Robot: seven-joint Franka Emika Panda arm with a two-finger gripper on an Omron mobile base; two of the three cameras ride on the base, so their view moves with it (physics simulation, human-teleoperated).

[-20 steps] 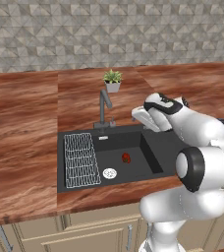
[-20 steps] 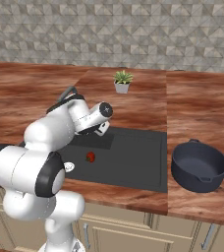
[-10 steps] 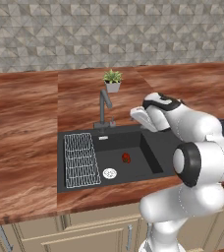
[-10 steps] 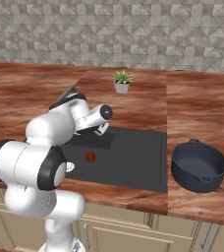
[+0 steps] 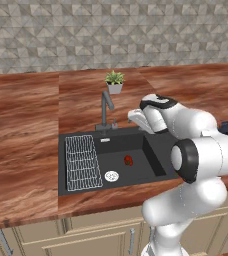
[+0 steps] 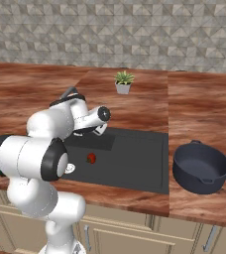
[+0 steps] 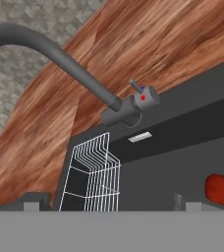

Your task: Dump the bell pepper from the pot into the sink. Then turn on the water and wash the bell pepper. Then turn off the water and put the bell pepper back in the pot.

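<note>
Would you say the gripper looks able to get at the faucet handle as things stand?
Probably yes: the gripper is open, close beside the faucet, and the hand view faces the faucet handle with nothing between them.

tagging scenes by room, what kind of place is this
A kitchen, rendered rather than real: a black sink with a faucet is set into a wooden counter, with cabinet doors below and a dark blue pot beside the basin.

No readable text, labels, brands or numbers anywhere. Only markings: a red and a blue dot on the faucet knob, ahead of the jaws.
</note>
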